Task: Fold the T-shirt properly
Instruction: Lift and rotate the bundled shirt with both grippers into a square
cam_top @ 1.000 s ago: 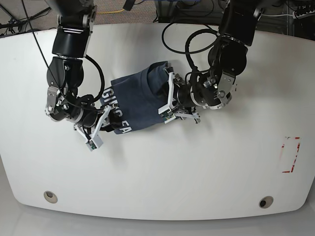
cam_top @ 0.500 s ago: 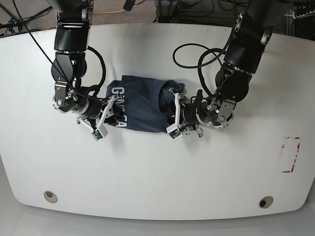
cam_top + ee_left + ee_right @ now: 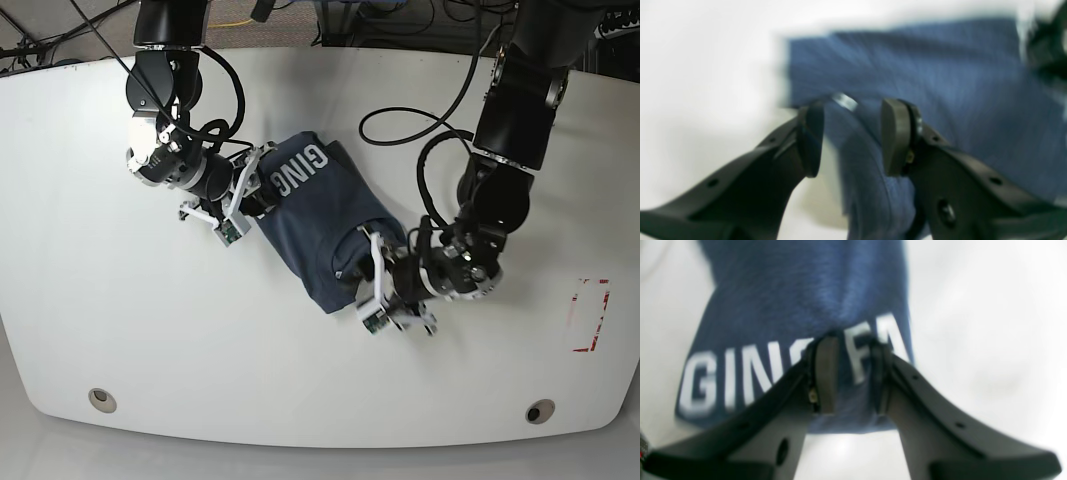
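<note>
T-shirt [image 3: 318, 222]: a folded navy bundle lying slantwise on the white table [image 3: 300, 370], near the middle, running from upper left to lower right in the base view.
Lettering [image 3: 297, 170]: white block letters "GINC" show on the upper-left end of the bundle; the right wrist view reads "GINC FA" across the nearest fold, though it is blurred.
Right gripper [image 3: 851, 380]: at the lettered end, its two pads close together with a ridge of the navy cloth pinched up between them, over the gap between the two words.
Left gripper [image 3: 851, 136]: at the far lower-right end of the bundle; a fold of blue cloth runs up between the two pads. The pads stand somewhat apart and the picture is smeared, so I cannot tell whether they press on the cloth.
Arms: both reach down from the far edge of the table, one to each end of the shirt, black cables looping beside them.
Table edge: two round fittings [image 3: 101, 399] near the front corners, and a red-marked rectangle [image 3: 590, 315] well off to one side.
</note>
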`<action>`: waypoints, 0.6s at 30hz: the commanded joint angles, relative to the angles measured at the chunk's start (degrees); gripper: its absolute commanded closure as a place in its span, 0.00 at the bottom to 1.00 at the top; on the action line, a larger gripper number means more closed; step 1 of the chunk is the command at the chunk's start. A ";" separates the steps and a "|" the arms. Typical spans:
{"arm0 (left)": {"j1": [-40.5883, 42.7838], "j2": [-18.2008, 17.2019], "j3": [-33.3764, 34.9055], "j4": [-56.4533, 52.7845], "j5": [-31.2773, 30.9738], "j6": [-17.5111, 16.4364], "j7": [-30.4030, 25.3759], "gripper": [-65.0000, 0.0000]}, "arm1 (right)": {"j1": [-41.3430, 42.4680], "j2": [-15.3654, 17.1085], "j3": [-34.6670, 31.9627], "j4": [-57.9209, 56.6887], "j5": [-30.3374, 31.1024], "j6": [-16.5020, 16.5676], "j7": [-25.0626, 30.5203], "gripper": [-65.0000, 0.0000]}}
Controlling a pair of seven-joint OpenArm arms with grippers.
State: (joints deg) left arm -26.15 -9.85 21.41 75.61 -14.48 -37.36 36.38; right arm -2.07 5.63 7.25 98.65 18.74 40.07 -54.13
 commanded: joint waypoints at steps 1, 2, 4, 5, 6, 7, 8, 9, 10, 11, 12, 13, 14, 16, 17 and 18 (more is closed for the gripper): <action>-0.18 -0.40 -3.69 8.56 -0.60 0.40 -1.00 0.60 | 1.23 0.48 0.62 4.51 1.17 -0.07 -0.86 0.74; 0.97 -0.40 -4.93 10.85 -0.42 0.40 -0.03 0.60 | 1.32 0.48 0.62 5.39 1.17 -0.07 -1.48 0.74; 2.46 -0.40 -6.95 14.80 -0.42 0.40 2.17 0.60 | 1.49 0.66 0.62 6.62 1.08 -0.07 -1.92 0.74; 3.34 -0.22 -8.09 17.09 -0.51 0.40 3.84 0.60 | 1.67 0.75 0.62 7.24 0.55 -0.07 -2.00 0.74; 3.87 -0.13 -8.53 18.23 -0.60 0.40 4.81 0.60 | 1.85 0.92 0.53 7.33 0.47 -0.07 -2.00 0.74; 4.83 -0.13 -8.79 19.81 -0.60 0.40 6.04 0.60 | 2.46 1.01 0.53 7.24 0.11 -0.07 -2.00 0.74; 6.42 -0.04 -8.79 21.57 -0.60 0.40 7.27 0.60 | 3.16 1.01 0.53 7.06 -0.76 -0.07 -2.00 0.74; 7.82 -0.04 -8.88 22.72 -0.60 0.40 7.88 0.60 | 3.43 1.01 0.53 6.80 -1.73 -0.07 -2.00 0.74; 9.05 -0.04 -8.97 23.59 -0.60 0.40 8.23 0.60 | 3.69 1.10 0.53 6.36 -2.79 -0.07 -2.00 0.74; 10.90 0.04 -9.06 24.56 -0.60 0.40 8.41 0.60 | 3.96 1.10 0.45 5.22 -4.72 -0.07 -1.92 0.74; 12.66 0.04 -8.97 24.91 -0.60 0.40 8.41 0.60 | 4.66 1.27 0.27 3.81 -6.57 -0.07 -1.74 0.74; 13.62 0.13 -8.97 24.91 -0.60 0.40 8.41 0.60 | 5.01 1.27 0.18 2.76 -7.36 -0.07 -1.39 0.74; 14.59 0.40 -8.88 25.09 -0.60 0.40 8.41 0.60 | 5.27 1.27 0.18 1.88 -8.06 -0.07 -0.95 0.74; 17.84 2.07 -9.32 25.27 -0.33 0.40 8.41 0.60 | 5.36 1.10 0.10 -0.76 -9.38 -0.07 0.46 0.74; 18.81 2.51 -9.41 25.18 -0.33 0.40 8.41 0.60 | 5.36 1.10 0.10 -1.90 -9.56 -0.07 0.99 0.74; 19.43 2.59 -9.50 25.09 -0.33 0.40 8.41 0.60 | 5.36 1.01 0.10 -2.78 -9.64 -0.07 1.25 0.74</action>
State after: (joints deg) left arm -6.52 -7.88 12.03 99.59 -13.82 -37.01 46.35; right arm 2.33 6.50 7.27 96.40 8.64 39.99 -54.59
